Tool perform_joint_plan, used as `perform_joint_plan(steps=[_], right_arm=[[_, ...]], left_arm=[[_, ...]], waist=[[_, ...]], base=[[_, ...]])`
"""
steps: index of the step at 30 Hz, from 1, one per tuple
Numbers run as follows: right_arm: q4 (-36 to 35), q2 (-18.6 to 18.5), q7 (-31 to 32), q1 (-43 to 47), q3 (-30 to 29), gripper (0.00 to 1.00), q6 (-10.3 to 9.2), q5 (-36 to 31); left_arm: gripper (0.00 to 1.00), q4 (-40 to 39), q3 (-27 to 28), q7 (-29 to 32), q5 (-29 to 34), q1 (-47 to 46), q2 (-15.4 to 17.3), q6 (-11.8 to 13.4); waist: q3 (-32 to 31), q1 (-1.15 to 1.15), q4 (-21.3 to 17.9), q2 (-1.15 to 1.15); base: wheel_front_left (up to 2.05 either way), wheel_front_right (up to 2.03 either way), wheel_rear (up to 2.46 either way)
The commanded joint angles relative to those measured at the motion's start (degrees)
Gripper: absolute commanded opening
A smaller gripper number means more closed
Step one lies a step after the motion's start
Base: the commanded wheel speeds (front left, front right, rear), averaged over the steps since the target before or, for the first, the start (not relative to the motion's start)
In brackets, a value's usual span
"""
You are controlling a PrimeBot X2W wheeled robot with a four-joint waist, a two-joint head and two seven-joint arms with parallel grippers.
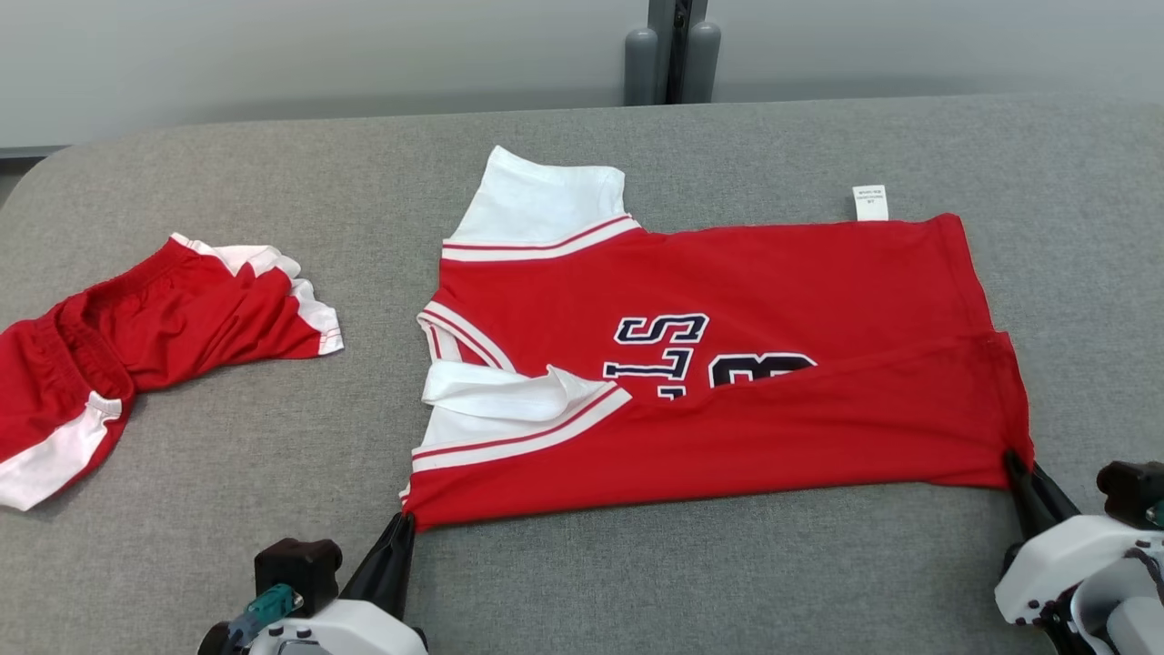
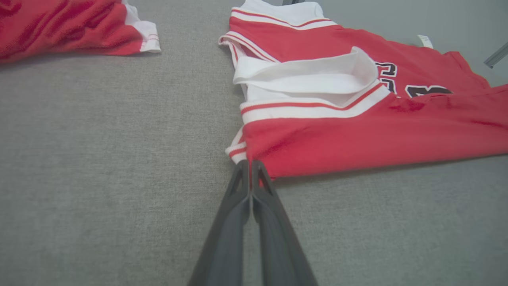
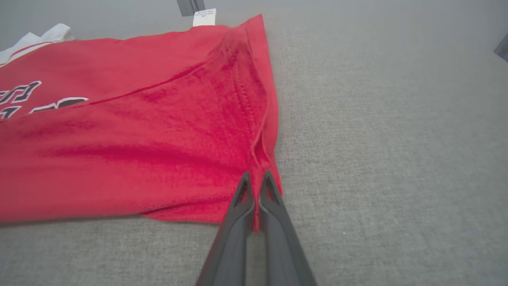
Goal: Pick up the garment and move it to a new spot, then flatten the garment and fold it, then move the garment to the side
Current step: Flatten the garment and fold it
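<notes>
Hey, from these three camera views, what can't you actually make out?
Navy lettering on the red and white jersey, head view: lower part covered by the folded-over red flap.
White care label, head view: print too small to read.
Red and white shorts, head view: cut off by the left edge.
Left gripper, left wrist view: shut at the jersey's corner; whether cloth is pinched is hidden by its fingers.

Bright, even light; a thin shadow lies under the shirt (image 2: 357, 135) along its near edge; wrist views blur toward the bottom.
</notes>
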Motion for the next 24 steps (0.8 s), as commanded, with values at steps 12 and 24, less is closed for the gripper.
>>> perform_joint_plan(steps=[12, 24], right_arm=[[-8.77, -3.97, 2.91, 10.95, -1.53, 0.00, -0.02, 1.84], [-10.35, -1.53, 2.86, 13.45, -8.45, 1.00, -0.02, -1.11]], left_arm=[[0.00, -11.75, -0.40, 7.60, 0.31, 8.07, 4.35, 4.13], [1.00, -13.47, -0.65, 10.88, -0.18, 9.44, 4.11, 6.61]], waist=[[-1.79, 0.00, -0.33, 0.00], [-4.41, 0.00, -1.12, 0.00]], base=[[0.00, 0.00, 0.00], [0.00, 0.00, 0.00]])
